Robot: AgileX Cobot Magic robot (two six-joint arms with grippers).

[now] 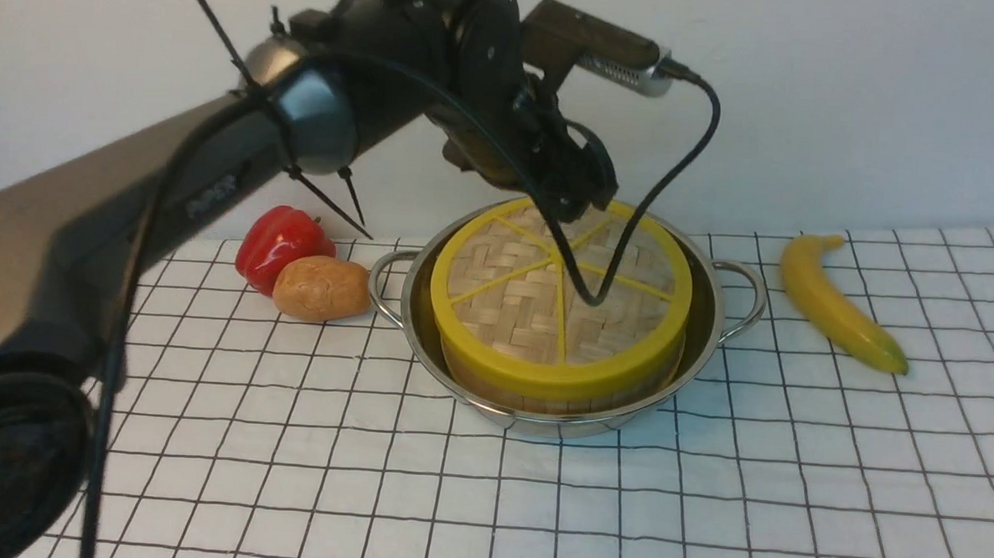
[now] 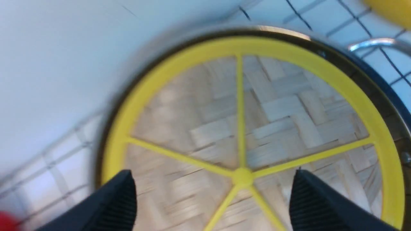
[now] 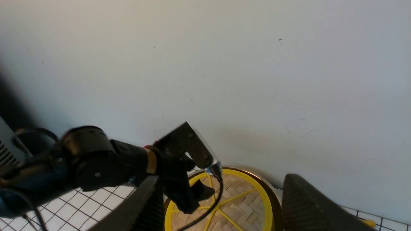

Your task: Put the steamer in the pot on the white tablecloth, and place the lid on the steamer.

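White tablecloth (image 1: 286, 488) holds pot (image 1: 709, 318), steamer (image 1: 559, 403) inside, lid (image 1: 529, 306) apparently seated: release step; left gripper (image 2: 212, 175) hovers wide-jawed; right gripper (image 3: 221, 192) wide, empty. Next, lift straight clear.

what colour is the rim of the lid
The rim of the lid is yellow, matching its spokes; clearest in the left wrist view.

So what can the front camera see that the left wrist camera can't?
Only the front view shows the brown lumpy potato, the whole long yellow banana and the black left arm. Only the left wrist view shows the left end effector up close, its ribbed black fingers spread wide, holding nothing. Both show the flat woven-bamboo lid with yellow rim and spokes, the shiny steel pot and the white gridded tablecloth.
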